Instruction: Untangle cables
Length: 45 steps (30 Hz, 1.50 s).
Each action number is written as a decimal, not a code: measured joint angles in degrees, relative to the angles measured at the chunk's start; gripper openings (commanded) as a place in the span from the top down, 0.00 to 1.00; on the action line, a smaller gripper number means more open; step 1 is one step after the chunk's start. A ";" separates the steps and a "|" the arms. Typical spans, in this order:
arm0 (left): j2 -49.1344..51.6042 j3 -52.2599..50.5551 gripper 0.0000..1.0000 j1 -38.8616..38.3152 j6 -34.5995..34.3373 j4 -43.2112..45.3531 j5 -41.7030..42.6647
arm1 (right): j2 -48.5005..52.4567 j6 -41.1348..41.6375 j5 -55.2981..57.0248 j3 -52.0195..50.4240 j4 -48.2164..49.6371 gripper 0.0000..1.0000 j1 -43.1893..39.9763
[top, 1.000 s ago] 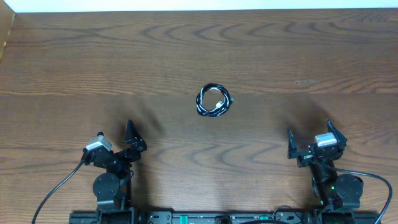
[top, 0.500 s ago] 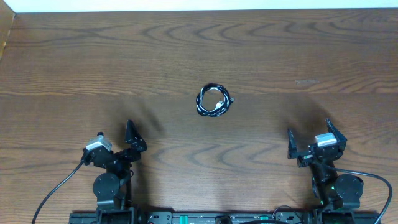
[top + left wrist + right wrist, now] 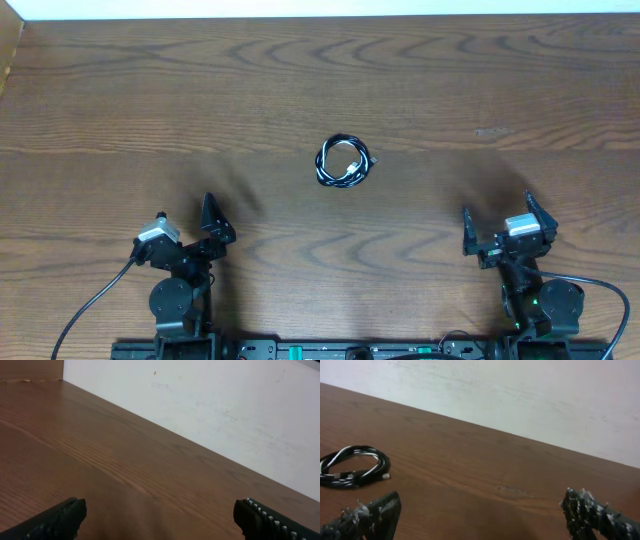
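Observation:
The cables [image 3: 344, 161], one black and one white, lie wound together as a small coil in the middle of the wooden table [image 3: 200, 90]. The coil also shows at the left edge of the right wrist view [image 3: 351, 466], with a small plug end beside it. My left gripper [image 3: 212, 222] is open and empty at the front left, well short of the coil. My right gripper [image 3: 497, 222] is open and empty at the front right. The left wrist view shows only bare wood between my open fingertips [image 3: 57, 519].
A white wall [image 3: 210, 405] borders the table's far edge. A cardboard-coloured edge [image 3: 10, 50] stands at the far left corner. Thick black arm wires [image 3: 90, 305] trail off the front edge by the arm bases.

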 measured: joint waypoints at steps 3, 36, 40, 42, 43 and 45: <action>0.00 -0.04 0.01 0.00 0.76 1.18 -0.28 | 0.00 -0.20 -0.09 0.00 0.00 0.01 0.00; 81.48 77.75 0.01 -7.52 11.17 -34.36 29.16 | 67.60 9.68 -29.11 61.29 -23.19 0.01 -0.11; 91.14 80.81 0.01 -13.29 13.14 -39.34 29.18 | 74.12 8.24 -29.27 63.56 -24.59 0.01 -0.66; 92.52 80.81 0.00 -15.04 13.27 -39.76 29.68 | 74.66 8.24 -29.53 63.63 -27.50 0.01 -0.74; 92.74 80.78 0.03 -16.26 13.27 -38.82 30.12 | 74.64 8.33 -30.29 63.63 -28.98 0.01 -0.74; 93.07 80.78 0.12 -18.62 13.68 -37.11 29.16 | 74.66 8.26 -30.12 63.63 -31.58 0.05 -0.74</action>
